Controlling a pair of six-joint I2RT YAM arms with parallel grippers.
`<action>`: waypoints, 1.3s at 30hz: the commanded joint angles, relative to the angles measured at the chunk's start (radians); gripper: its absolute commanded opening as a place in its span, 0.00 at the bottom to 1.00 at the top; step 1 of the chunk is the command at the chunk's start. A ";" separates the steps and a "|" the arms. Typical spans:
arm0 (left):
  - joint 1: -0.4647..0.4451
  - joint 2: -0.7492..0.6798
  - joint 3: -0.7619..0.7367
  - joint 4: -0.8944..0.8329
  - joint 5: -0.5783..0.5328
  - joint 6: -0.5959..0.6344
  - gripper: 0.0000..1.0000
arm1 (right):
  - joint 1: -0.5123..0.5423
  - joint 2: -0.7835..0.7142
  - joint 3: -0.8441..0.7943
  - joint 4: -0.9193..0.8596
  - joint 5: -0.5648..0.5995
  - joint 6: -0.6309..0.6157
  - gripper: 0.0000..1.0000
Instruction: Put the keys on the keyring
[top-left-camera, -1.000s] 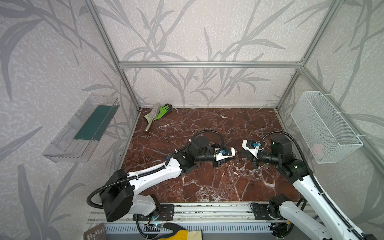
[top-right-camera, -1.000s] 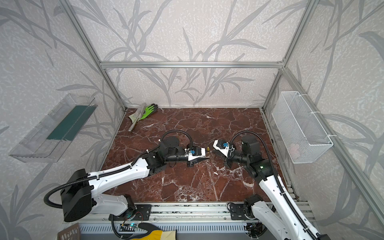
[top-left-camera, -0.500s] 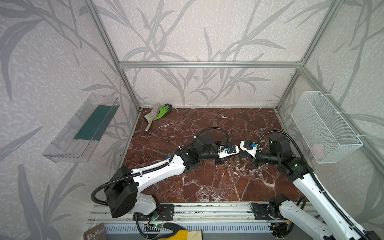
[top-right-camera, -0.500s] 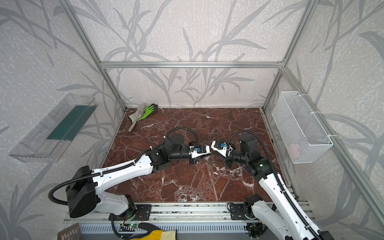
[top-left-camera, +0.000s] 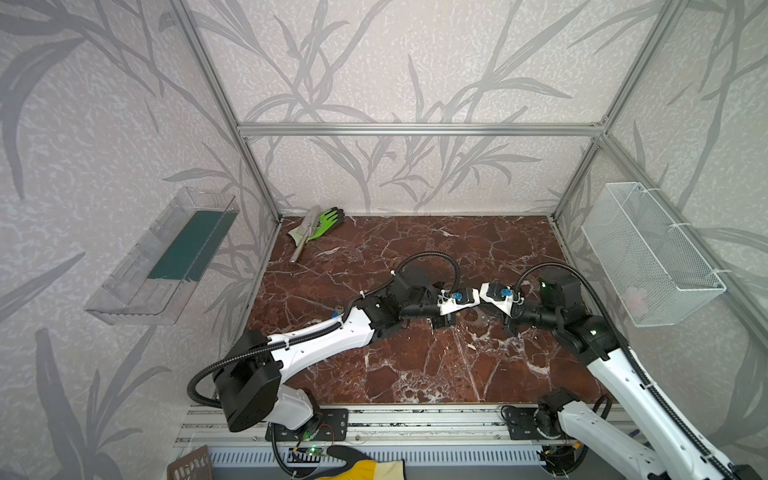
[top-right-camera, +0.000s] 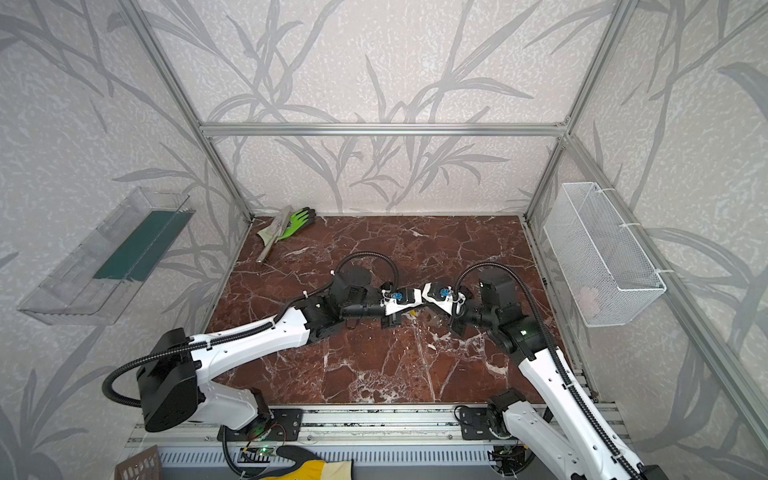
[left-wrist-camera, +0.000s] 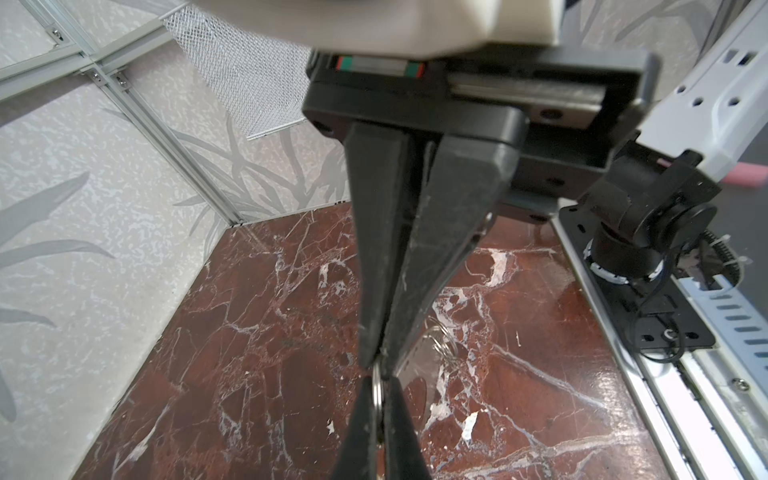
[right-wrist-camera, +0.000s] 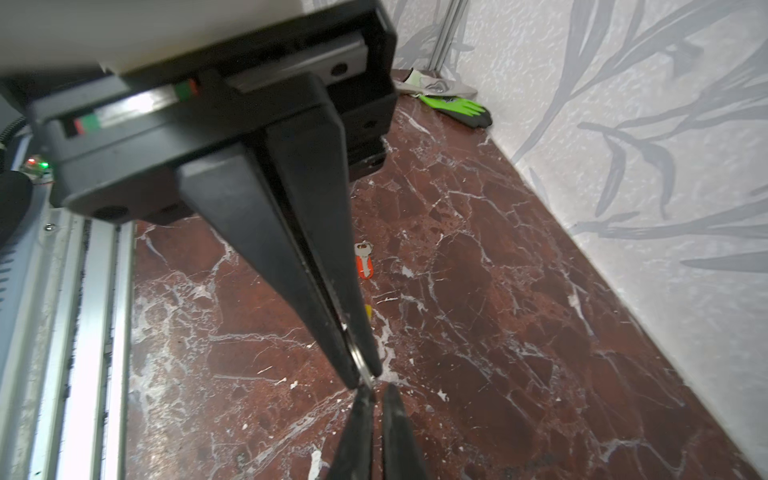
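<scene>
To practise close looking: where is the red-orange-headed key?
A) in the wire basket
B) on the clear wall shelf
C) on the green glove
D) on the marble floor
D: the right wrist view shows the red-orange key lying flat on the marble floor, nothing gripping it.

The tabletop (left-wrist-camera: 249, 374) looks glossy marble, left claw (left-wrist-camera: 378, 368) matt black (seemingly plastic), keyring (right-wrist-camera: 361, 365) shiny metal.

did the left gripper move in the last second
Yes. In both top views the left gripper has moved right, away from the green glove in the back corner, until it meets the right gripper.
</scene>
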 joint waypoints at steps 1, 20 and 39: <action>0.041 -0.017 -0.042 0.181 0.133 -0.105 0.00 | -0.022 -0.057 -0.052 0.105 -0.034 0.042 0.18; 0.072 0.007 -0.107 0.430 0.259 -0.191 0.00 | -0.040 -0.095 -0.138 0.324 -0.228 0.180 0.21; 0.042 -0.032 -0.082 0.245 0.141 0.036 0.00 | -0.040 -0.166 -0.129 0.165 -0.125 0.014 0.20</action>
